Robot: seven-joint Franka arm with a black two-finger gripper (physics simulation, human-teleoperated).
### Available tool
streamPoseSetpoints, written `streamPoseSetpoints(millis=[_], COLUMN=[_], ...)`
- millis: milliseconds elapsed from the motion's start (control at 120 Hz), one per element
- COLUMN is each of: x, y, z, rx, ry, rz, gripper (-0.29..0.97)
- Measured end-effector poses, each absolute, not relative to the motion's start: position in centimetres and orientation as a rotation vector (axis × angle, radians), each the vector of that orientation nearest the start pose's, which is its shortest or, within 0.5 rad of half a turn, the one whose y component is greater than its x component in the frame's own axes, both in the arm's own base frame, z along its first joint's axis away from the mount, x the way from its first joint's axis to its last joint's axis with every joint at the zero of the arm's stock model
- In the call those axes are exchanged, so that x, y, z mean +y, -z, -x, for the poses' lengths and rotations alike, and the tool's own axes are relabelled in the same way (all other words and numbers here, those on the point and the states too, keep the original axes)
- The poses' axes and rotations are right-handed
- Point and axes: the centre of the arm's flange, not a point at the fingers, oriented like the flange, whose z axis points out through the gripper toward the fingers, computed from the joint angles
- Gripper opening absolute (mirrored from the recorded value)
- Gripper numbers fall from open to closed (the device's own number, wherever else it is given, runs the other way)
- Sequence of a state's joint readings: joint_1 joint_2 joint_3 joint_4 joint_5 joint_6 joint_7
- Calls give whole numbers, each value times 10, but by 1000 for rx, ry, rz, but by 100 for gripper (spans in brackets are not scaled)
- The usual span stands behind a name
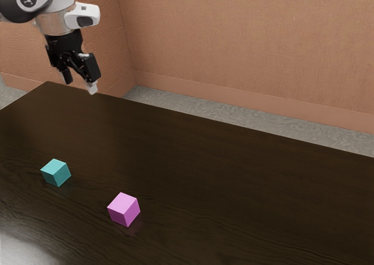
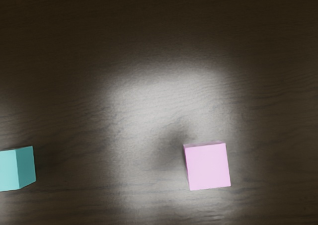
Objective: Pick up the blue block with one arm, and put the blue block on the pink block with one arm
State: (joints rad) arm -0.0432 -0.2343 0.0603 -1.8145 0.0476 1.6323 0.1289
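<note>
The black two-finger gripper (image 1: 80,84) hangs high above the far corner of the dark brown bench (image 1: 245,177), at the exterior view's upper left. Its fingers are spread apart and hold nothing between them.

The blue-green cube with smooth matte faces (image 1: 55,172) sits flat on the bench, near the exterior view's left edge and well below the gripper. The pink cube of the same smooth matte look (image 1: 123,209) sits near it, toward the exterior view's right and a little closer to the camera. The two cubes do not touch.

In the wrist view both cubes (image 2: 17,168) (image 2: 207,166) rest on fine wavy wood grain (image 2: 149,46), with a pale glossy reflection between them.
</note>
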Motion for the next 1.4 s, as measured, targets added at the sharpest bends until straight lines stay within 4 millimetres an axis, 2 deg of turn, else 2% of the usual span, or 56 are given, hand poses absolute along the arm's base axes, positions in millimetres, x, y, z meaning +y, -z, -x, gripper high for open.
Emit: streamPoseSetpoints(millis=[142, 225, 300, 358, 450, 558, 658, 800, 958, 1042, 1192, 1258, 1400], x=[20, 33, 47, 73, 121, 153, 180, 211, 228, 243, 269, 274, 267], y=[-623, -592, -580, -566, -527, -499, -465, -427, -397, -371, -345, -339, -323], z=[-487, -483, -478, -468, -433, -417, -424, -433, -447, -451, -453, -456, -476], rx=[136, 79, 24, -69, -258, -388, -463, -524, -468, -453, -406, -365, -234], ry=[78, -3, -24, -60, -127, -120, -138, -117, -72, -71, -8, 20, 56], rz=[3104, 3111, 3111, 3111, 3112, 3100, 3081, 3063, 3072, 3077, 3077, 3079, 3085], gripper=[68, 68, 68, 68, 68, 68, 68, 68, 68, 68, 68, 68, 68])
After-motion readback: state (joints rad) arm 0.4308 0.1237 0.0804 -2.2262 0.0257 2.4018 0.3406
